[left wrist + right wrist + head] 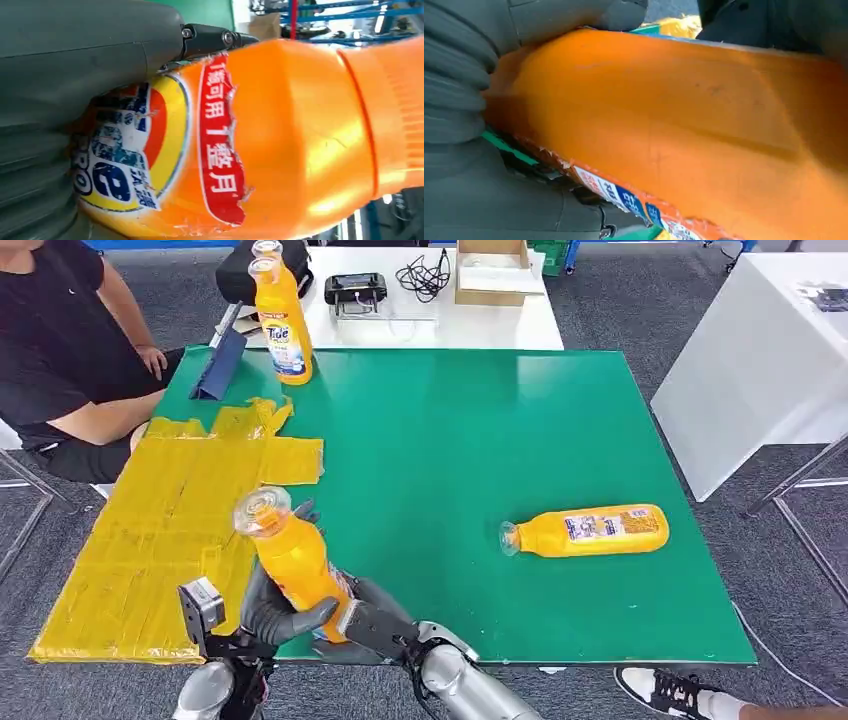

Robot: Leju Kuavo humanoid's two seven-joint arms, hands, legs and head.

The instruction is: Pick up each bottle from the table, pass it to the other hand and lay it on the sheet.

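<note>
An orange detergent bottle stands nearly upright above the front edge of the green table, cap up, between both my hands. My left hand holds its dark fingers open around the bottle's lower body; its thumb lies over the label of the bottle. My right hand holds the same bottle from the right side. A second orange bottle lies on its side at the table's right. A third bottle stands at the far left. The yellow sheet covers the table's left part.
A seated person in black is at the far left beside the sheet. A blue object lies near the standing bottle. A white table behind holds a box, cables and a black case. Another white table stands to the right.
</note>
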